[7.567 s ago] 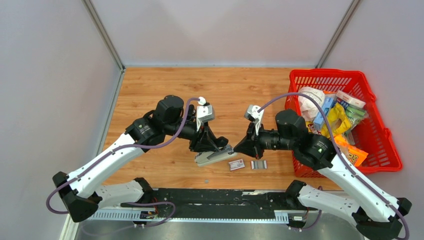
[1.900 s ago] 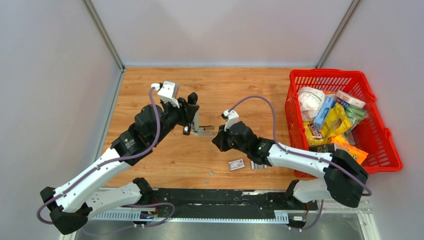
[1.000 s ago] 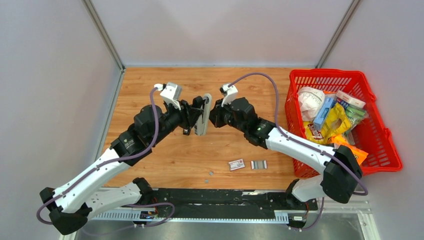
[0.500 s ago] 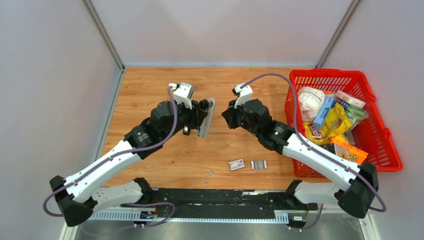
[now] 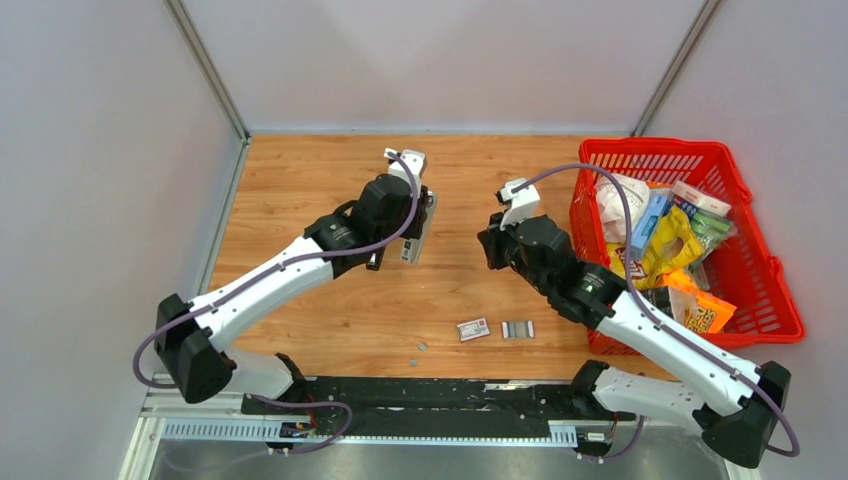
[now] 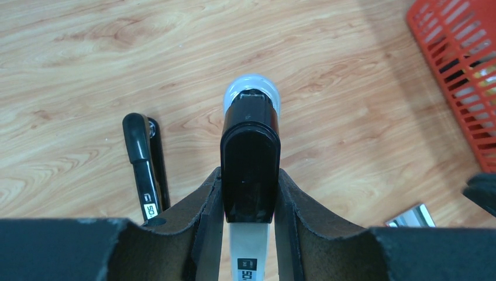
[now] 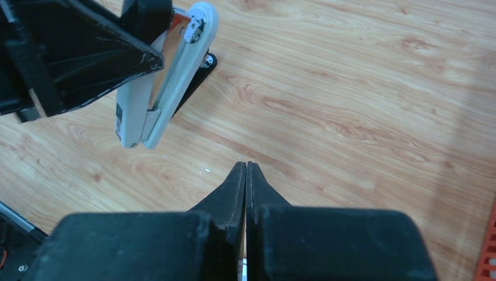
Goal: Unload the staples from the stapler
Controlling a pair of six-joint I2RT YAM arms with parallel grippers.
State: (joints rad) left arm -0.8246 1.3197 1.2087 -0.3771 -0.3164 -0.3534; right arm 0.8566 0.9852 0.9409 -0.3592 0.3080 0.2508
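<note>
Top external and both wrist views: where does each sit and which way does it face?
Top external: above and behind the bases, looking down on the table; both arms show whole.
Left wrist: on the left arm, looking down along its jaws, clamped on the stapler.
Right wrist: on the right arm, looking down past its shut, empty jaws at the stapler.
Shared: both wrist views show the stapler; top and left wrist show the red basket.

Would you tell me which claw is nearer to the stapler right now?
Left. The left claw is shut on the stapler, gripping it on both sides. The right claw is shut and empty, apart from the stapler and off to its right in the top view.
</note>
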